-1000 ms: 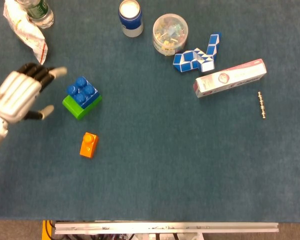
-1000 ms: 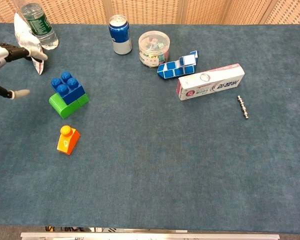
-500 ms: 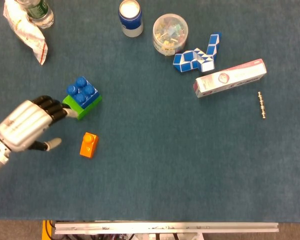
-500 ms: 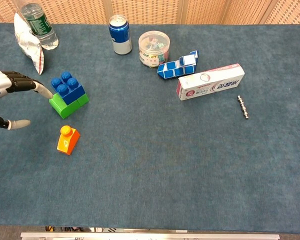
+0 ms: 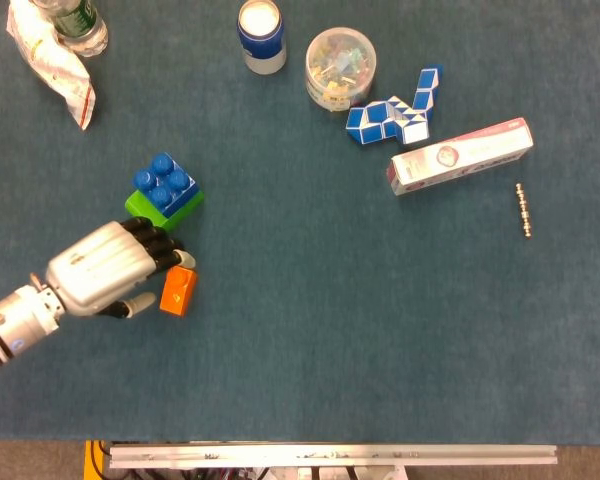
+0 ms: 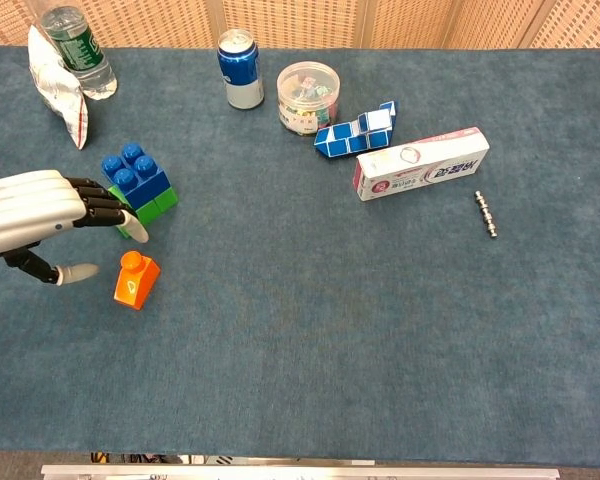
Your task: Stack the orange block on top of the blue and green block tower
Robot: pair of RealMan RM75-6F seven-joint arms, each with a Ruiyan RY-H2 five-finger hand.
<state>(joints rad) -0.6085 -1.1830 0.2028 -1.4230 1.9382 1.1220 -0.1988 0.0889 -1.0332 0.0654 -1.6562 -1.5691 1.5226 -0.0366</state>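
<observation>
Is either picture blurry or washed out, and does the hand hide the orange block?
Head view: soft and dim, the left hand covers the orange block's upper left edge. Chest view: sharper and brighter, even light, faint shadows; hand and block appear apart, block in full view.

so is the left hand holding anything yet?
No. The left hand is open above the orange block, fingers apart, not closed on it.

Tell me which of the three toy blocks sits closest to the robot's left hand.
The orange block, lying alone right beside the left hand, apart from the tower. The blue block and the green block under it stand stacked slightly farther away.
</observation>
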